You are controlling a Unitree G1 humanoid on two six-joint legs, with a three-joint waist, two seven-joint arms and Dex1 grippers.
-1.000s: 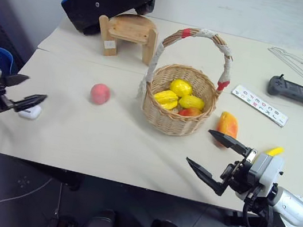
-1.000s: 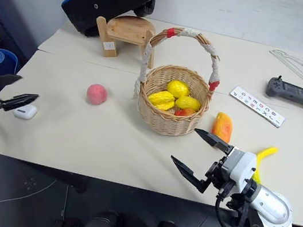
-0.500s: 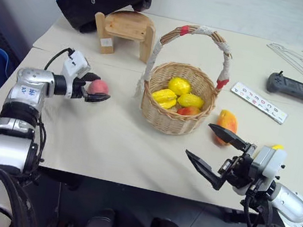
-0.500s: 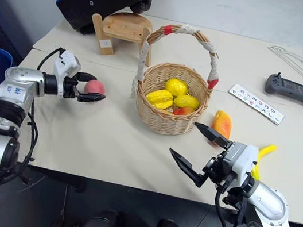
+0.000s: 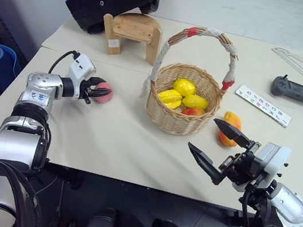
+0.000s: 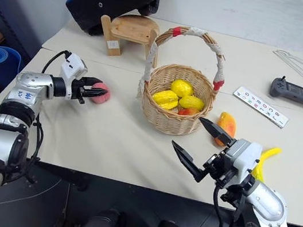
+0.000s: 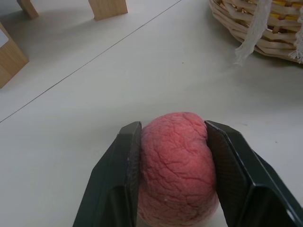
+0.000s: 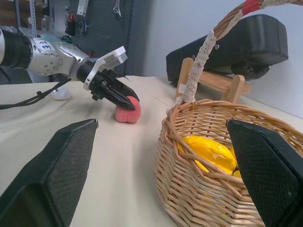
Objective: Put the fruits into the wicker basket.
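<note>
My left end effector [image 7: 173,177] is clamped on the peach [image 7: 176,170], which sits on the surface left of the basket [image 5: 184,99]; I'd lift it straight up, clear the rim and keep off the handle. My right end effector [image 5: 214,145] hangs apart, empty, in front of the basket. The pale surface [image 5: 106,141] also carries a wooden stool [image 5: 132,32] behind the basket, against a grey wall.

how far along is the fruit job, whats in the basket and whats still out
Done: three yellow fruits and a red one lie in the wicker basket. In hand: the left end effector is shut on the pink peach, which sits on the table left of the basket. Left: that peach, the orange mango and the banana. The right end effector is open, holding nothing.
</note>
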